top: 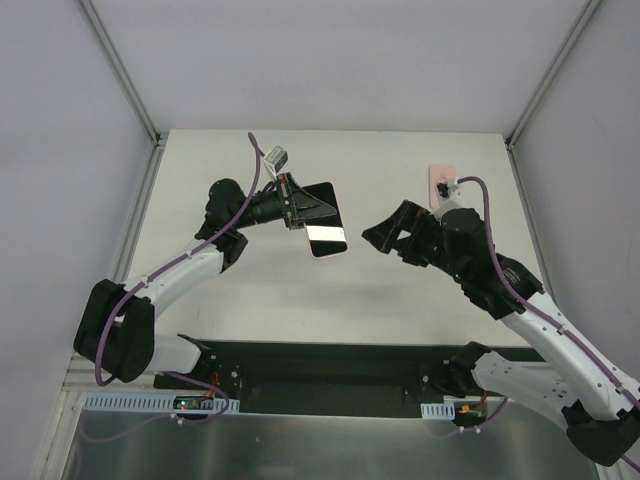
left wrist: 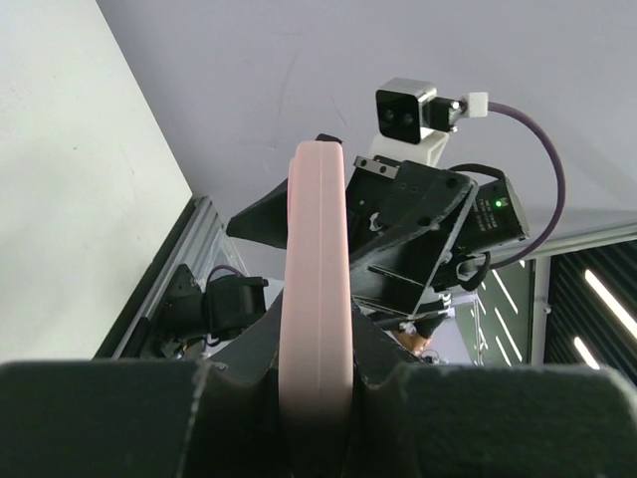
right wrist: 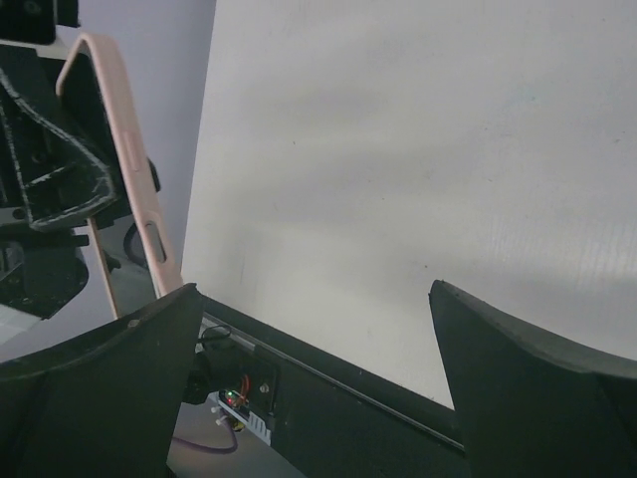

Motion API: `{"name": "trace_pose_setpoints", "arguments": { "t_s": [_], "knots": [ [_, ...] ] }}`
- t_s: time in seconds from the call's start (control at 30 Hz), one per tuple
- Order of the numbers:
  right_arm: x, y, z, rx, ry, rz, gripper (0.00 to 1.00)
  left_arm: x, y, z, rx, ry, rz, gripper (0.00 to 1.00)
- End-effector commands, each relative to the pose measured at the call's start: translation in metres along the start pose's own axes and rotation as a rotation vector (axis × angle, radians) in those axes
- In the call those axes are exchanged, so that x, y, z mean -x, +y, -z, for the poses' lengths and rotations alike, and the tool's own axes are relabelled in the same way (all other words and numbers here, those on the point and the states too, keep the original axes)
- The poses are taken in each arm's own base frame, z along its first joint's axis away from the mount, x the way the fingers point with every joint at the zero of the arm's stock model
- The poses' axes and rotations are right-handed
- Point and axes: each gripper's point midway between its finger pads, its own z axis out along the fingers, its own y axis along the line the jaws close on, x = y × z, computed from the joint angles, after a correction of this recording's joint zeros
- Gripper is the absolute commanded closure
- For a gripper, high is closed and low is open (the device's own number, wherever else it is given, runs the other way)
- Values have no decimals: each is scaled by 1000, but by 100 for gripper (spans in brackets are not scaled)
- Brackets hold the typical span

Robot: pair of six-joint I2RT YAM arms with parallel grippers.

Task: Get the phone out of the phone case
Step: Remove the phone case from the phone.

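A white desk [top: 400, 320] is enclosed by pale grey walls [top: 60, 150], and its surface is bare apart from a small pink item [top: 438, 180] near the far edge toward the right corner. That item is partly hidden behind the right arm, and what it is cannot be told.

The phone case [left wrist: 317, 299] is held raised above the desk, left of centre, and is clamped by its flat faces in the closed left tool [top: 300, 208]. In the left wrist view the pink rim is seen edge-on, pinched between the two dark fingers. From above, the glossy screen of the phone [top: 327, 238] is seen with a pink border along its lower edge, so the phone is judged to be seated in the case.

The right tool [top: 385, 238] is held just to the right of the phone with its jaws spread wide and nothing between them. It is apart from the case, which appears at the left edge of the right wrist view.

Only the lifting and presenting of the cased phone is judged to be done. The separation itself is not yet begun: a rim has to be peeled back or the phone pushed out.
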Motion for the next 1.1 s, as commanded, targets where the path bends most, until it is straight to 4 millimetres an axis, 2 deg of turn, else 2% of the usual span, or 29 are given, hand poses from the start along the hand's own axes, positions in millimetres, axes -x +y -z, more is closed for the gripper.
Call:
{"name": "trace_pose_setpoints", "arguments": {
  "t_s": [0.0,0.3,0.43,1.07],
  "knots": [
    [7,36,7,120,16,29,0,5,-38,-1,-103,2,-101,100],
    [-3,44,7,163,56,74,0,9,-30,-2,-76,-20,-94,100],
    [-8,36,5,134,71,85,0,10,-31,-3,-76,-20,-96,100],
    [-30,22,-16,82,144,115,0,13,-38,-4,-90,-25,-96,100]
  ]
}}
